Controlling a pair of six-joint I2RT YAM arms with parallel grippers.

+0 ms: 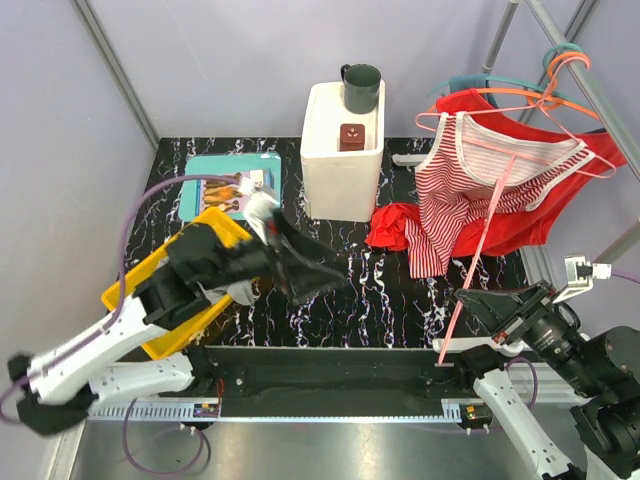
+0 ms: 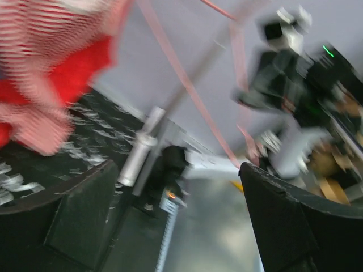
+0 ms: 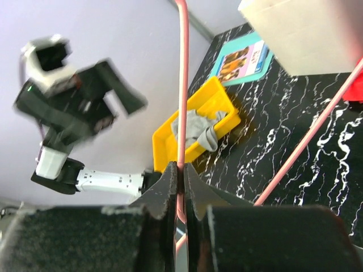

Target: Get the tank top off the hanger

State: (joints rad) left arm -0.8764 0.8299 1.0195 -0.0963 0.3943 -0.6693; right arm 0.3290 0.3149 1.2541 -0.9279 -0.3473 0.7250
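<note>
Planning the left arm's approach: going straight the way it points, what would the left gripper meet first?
Probably the pink hanger bar crossing ahead of the left gripper, though the blurred wrist view leaves depth unclear.

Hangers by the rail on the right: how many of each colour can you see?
Teal hanger: 1
Orange hanger: 1
Pink hanger, pinched by the right gripper: 1
Total: 3

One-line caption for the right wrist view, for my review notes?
Right gripper shut on the pink hanger; behind it, a yellow bin holding grey cloth on the black marbled table.
</note>
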